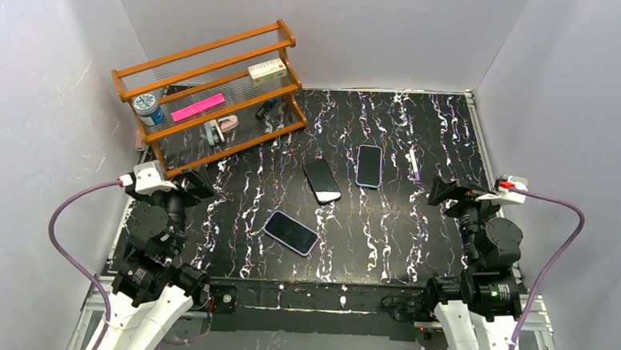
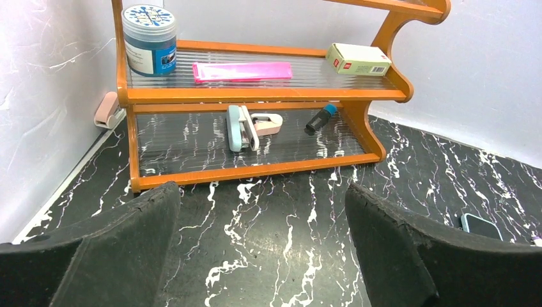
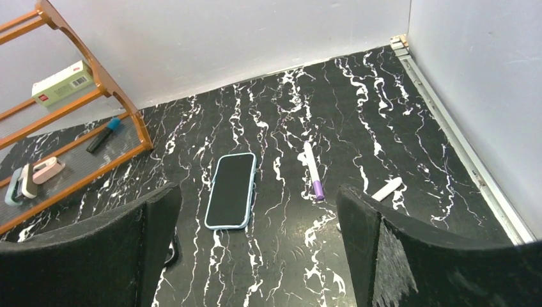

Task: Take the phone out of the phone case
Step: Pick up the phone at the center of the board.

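Nearest the overhead camera, the two arm bases sit at the near edge of the marbled black tabletop (image 1: 416, 237), each arm folded back with its end effector raised off the surface. The right end effector (image 3: 259, 195) has its padded fingers spread wide apart and grips nothing. The left end effector (image 2: 262, 195) is equally wide apart and also bare. It faces the orange wooden rack (image 2: 255, 96) in the far left corner.

The phone in its pale blue case (image 3: 231, 190) lies flat, screen up, ahead of the right end effector and a little to its left, not touching it. It is well apart from the left end effector. Just to its right lies a purple-tipped pen (image 3: 312, 171), with a white cap (image 3: 387, 189) farther right. Two other dark phones (image 1: 321, 180) (image 1: 291, 232) lie to the left, nearer the middle.
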